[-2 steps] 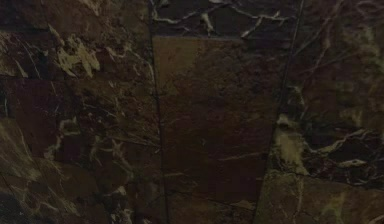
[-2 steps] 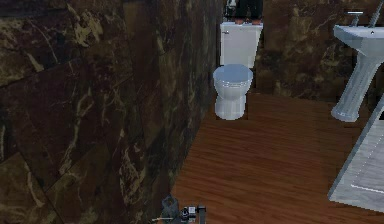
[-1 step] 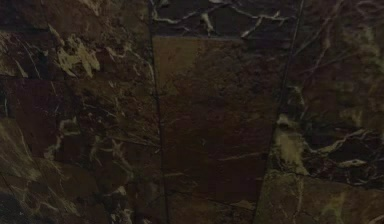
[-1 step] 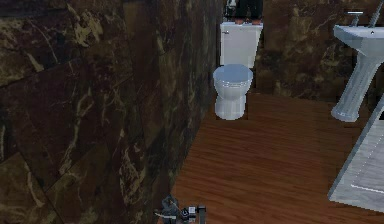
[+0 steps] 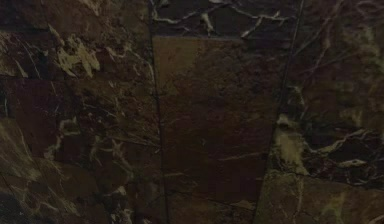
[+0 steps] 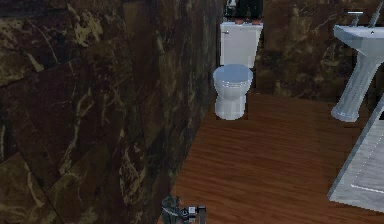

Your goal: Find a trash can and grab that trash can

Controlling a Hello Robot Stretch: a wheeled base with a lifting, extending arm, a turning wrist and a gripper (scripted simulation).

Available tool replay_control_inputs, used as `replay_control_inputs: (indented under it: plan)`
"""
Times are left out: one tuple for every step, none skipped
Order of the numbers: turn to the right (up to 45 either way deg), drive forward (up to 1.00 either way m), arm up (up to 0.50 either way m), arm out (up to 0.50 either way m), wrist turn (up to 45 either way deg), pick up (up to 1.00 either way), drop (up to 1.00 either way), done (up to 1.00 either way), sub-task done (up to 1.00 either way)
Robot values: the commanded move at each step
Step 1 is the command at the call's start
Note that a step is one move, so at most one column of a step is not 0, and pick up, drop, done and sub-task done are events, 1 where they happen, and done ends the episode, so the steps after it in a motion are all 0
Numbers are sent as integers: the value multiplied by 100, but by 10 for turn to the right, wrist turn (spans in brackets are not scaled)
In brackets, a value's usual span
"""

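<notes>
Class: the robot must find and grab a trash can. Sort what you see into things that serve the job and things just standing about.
For the job: gripper.
Just standing about: toilet, pedestal sink, marble wall, wooden floor.

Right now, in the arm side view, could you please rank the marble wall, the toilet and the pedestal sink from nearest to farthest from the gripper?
1. The marble wall, just left of the gripper.
2. The toilet, farther out, near the middle.
3. The pedestal sink, at the upper right.
</notes>
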Motion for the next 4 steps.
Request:
replay_control_inputs:
  plan:
    - [0, 0, -30, 0, 0, 0, 0, 0, 0]
    - [0, 0, 0, 0, 0, 100, 0, 0, 0]
    - [0, 0, 10, 0, 0, 0, 0, 0, 0]
    - [0, 0, 0, 0, 0, 0, 0, 100, 0]
